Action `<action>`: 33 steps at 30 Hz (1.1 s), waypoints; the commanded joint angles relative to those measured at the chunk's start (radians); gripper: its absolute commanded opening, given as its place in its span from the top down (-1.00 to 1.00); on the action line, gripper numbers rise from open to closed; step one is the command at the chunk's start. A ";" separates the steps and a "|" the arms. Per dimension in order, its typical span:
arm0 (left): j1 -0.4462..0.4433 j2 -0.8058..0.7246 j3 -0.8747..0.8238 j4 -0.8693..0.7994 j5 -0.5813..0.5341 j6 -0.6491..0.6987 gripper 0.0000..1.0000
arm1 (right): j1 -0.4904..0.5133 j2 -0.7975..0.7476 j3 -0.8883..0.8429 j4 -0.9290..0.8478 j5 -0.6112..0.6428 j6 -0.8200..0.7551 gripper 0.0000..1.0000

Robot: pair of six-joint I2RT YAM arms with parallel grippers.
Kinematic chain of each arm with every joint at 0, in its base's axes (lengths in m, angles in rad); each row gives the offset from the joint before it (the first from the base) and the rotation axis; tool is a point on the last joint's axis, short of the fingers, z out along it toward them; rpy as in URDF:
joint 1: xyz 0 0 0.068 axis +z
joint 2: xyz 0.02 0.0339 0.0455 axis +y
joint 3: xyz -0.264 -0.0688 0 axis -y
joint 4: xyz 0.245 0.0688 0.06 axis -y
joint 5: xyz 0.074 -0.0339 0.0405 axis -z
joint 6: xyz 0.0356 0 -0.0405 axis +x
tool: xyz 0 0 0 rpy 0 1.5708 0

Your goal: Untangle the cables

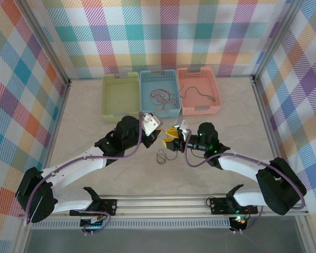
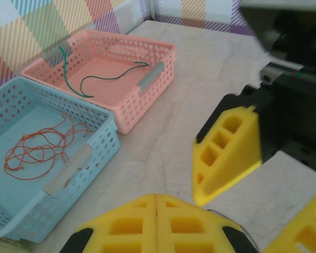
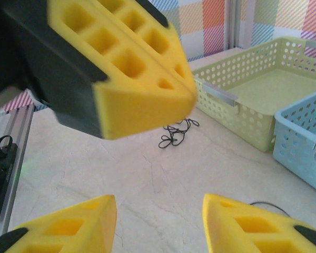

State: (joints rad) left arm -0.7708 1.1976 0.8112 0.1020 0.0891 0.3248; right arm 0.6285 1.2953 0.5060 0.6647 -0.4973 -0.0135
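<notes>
A small black cable (image 1: 161,155) lies curled on the table just in front of both grippers; it also shows as a knot of black loops (image 3: 176,134). A red-orange cable (image 2: 39,147) lies looped in the blue basket (image 1: 160,79). A green-black cable (image 2: 102,79) lies in the pink basket (image 1: 216,97). My left gripper (image 1: 165,136) is shut, its yellow fingers (image 2: 157,221) pressed together with nothing seen between them. My right gripper (image 1: 176,141) faces it closely and stands open (image 3: 158,226) over bare table.
A pale green basket (image 1: 109,100) sits left of the blue one, holding nothing that I can see. All three baskets line the far side of the table. The left gripper's fingers (image 3: 121,63) hang close above the right wrist camera. A metal rail (image 1: 163,203) runs along the near edge.
</notes>
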 commanded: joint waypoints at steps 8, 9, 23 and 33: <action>-0.006 -0.010 0.103 -0.199 -0.093 -0.240 1.00 | 0.004 0.027 0.066 -0.098 0.152 0.004 0.04; -0.007 -0.008 0.110 -0.223 -0.099 -0.271 1.00 | 0.004 0.043 0.087 -0.136 0.174 -0.002 0.04; 0.032 -0.051 0.077 -0.372 -0.221 -0.577 0.51 | 0.002 0.411 0.425 -0.612 0.271 -0.060 -0.15; 0.060 -0.088 0.068 -0.417 -0.183 -0.616 0.33 | 0.005 0.530 0.538 -0.783 0.257 -0.076 -0.25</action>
State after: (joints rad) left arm -0.7216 1.1400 0.8898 -0.2943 -0.1074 -0.2657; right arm 0.6289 1.8008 1.0100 -0.0311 -0.2131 -0.0681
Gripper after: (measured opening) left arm 0.327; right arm 0.623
